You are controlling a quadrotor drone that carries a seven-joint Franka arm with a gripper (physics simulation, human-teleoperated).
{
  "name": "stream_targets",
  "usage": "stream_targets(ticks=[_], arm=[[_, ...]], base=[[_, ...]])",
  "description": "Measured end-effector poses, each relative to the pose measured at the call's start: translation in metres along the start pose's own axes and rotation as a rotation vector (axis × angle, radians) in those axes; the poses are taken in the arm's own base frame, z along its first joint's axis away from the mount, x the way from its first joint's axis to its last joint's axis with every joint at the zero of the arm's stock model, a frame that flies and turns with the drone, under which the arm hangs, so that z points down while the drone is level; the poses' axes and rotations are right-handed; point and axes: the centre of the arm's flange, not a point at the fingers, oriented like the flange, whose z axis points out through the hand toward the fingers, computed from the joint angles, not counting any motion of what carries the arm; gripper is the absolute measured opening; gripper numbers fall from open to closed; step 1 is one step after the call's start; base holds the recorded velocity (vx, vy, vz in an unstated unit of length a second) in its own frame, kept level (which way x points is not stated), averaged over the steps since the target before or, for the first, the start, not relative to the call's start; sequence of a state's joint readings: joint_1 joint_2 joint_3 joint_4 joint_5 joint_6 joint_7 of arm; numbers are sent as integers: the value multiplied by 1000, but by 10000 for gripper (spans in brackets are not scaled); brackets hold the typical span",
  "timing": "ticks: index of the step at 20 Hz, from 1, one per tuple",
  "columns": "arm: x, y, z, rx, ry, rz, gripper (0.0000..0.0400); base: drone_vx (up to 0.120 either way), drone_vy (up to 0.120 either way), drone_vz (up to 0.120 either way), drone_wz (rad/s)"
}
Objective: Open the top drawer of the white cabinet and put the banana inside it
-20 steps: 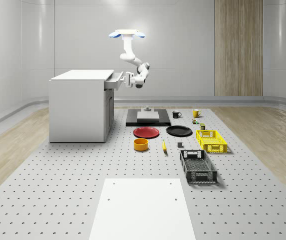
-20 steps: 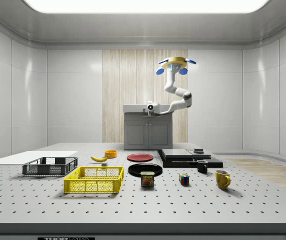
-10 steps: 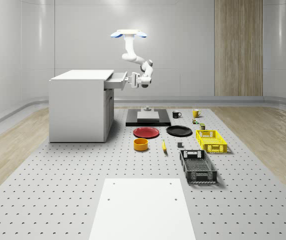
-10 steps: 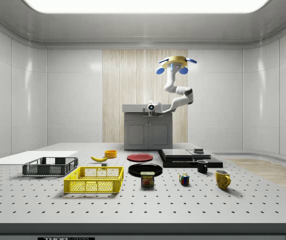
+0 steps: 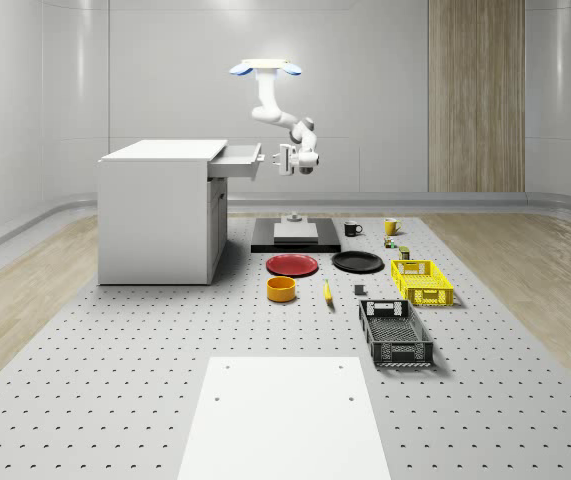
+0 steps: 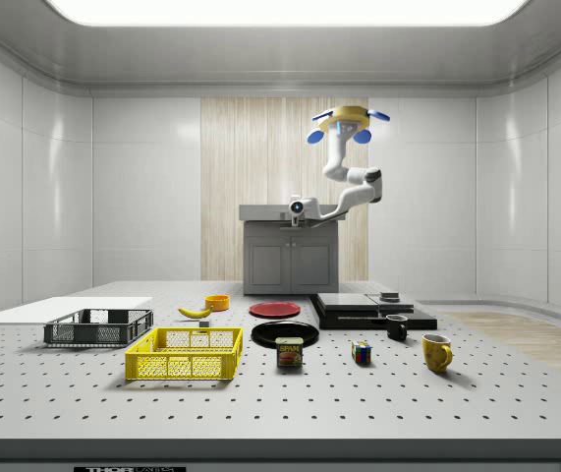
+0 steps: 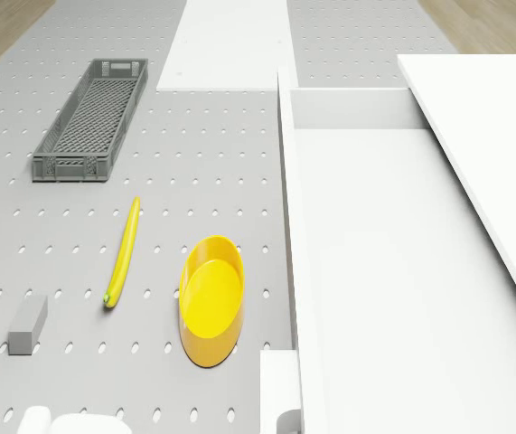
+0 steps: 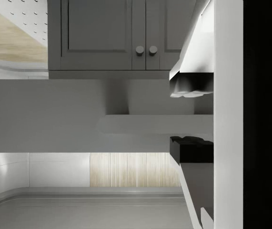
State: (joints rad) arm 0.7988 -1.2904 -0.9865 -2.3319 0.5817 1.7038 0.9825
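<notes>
Yellow banana (image 5: 327, 291) lies flat on the tabletop (image 5: 115, 380), between the orange bowl (image 5: 281, 289) and a small grey block (image 5: 359, 291), well away from the cabinet (image 5: 155, 215). Top drawer (image 5: 237, 160) is pulled out. Drone (image 5: 265, 69) hovers up high just past the drawer front, over the black slab (image 5: 295, 243). Its claw (image 5: 281, 158) hangs just off the drawer front, not touching, fingers (image 8: 191, 87) spread with nothing between them.
</notes>
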Motion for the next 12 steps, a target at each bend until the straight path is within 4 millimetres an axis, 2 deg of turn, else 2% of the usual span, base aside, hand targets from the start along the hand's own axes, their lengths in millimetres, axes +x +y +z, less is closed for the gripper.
stream_targets(ticks=[1, 2, 3, 5, 7, 12], arm=[[0, 0, -2, 0, -1, 0, 114], [5, 3, -13, 67, -75, 3, 112], [17, 14, -12, 181, -193, 3, 111], [38, 36, 2, 409, -421, -1, 110], [53, 51, 20, 598, -611, -3, 109], [68, 66, 57, 894, -905, -4, 107]], base=[[0, 120, 0, 0], [0, 120, 0, 0], [0, 120, 0, 0], [0, 120, 0, 0], [120, 120, 0, 0], [120, 120, 0, 0]])
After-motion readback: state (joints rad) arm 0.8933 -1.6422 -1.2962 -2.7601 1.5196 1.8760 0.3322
